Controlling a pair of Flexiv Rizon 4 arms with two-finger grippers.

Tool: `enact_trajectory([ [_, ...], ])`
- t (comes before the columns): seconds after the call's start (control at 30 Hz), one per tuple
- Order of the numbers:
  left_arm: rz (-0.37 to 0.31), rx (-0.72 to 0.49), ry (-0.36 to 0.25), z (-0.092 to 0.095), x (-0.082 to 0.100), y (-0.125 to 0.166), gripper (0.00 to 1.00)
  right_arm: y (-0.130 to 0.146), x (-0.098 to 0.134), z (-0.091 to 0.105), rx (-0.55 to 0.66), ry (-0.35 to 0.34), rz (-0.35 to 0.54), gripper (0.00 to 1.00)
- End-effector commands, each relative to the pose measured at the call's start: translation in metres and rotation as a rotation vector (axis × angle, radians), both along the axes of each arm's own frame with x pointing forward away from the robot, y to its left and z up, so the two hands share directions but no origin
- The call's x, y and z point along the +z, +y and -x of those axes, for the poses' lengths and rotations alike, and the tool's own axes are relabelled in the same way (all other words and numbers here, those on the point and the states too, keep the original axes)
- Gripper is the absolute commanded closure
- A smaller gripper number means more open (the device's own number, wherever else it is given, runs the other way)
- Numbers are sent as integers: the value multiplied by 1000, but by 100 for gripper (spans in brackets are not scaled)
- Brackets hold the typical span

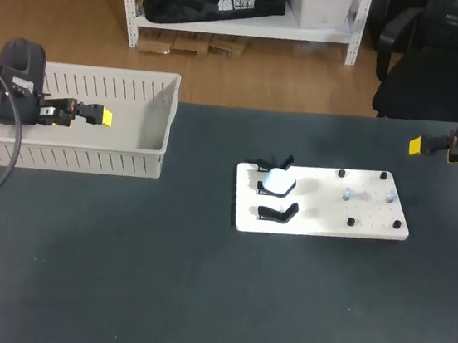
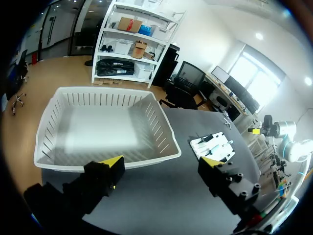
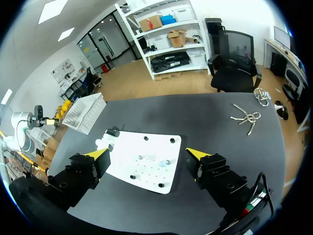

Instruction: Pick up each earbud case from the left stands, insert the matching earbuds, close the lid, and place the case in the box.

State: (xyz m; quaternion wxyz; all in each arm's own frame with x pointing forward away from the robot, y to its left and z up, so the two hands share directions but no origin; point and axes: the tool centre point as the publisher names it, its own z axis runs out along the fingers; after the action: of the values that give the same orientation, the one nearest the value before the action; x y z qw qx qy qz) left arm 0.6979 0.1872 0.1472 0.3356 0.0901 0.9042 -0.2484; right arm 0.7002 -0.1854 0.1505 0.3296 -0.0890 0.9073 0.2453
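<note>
1. The left pincer point(image 2: 163, 165) is hanging wide open. Its two yellow tips are standing far apart, and it is holding and touching nothing.
2. It is hovering above the box point(image 1: 154, 137), which is sitting at the left side of the desk point(image 1: 157, 280).
3. The right pincer point(image 3: 147, 155) is also gaping wide, with nothing in it and nothing touching it. It is hanging over the far right side of the desk.
4. The white board point(image 1: 373, 227) is lying in the middle of the desk, between the two pincers. Its long side is running left to right.
5. The case point(image 1: 278, 180) is sitting on the black stands point(image 1: 276, 212) at the board's left end, the end facing the box. It looks round, so I cannot tell which way its long side is pointing.
6. The little earbuds point(image 1: 347, 194) are standing at the board's right end, the end facing the right pincer.
7. From the left pincer, the case is lying well off to the right, past the box's end wall, and lower down. From the right pincer, it is lying off to the left, past the earbuds.
8. The right pincer is looking a bit nearer to the case. Still, I am guessing the left pincer is the one to fetch it, since the stands are on its side. It would be needing to go right and down.
</note>
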Motion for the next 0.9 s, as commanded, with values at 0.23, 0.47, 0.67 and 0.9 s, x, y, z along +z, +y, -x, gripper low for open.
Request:
enact_trajectory([
  [0.23,-11,5,11,-1,2,-2,0,-1,0,0,2,0,-1,0],
  [0.47,-11,5,11,-1,2,-2,0,-1,0,0,2,0,-1,0],
  [0.67,-11,5,11,-1,2,-2,0,-1,0,0,2,0,-1,0],
  [0.9,-41,-95,-41,-1,5,-15,0,-1,0,0,2,0,-1,0],
])
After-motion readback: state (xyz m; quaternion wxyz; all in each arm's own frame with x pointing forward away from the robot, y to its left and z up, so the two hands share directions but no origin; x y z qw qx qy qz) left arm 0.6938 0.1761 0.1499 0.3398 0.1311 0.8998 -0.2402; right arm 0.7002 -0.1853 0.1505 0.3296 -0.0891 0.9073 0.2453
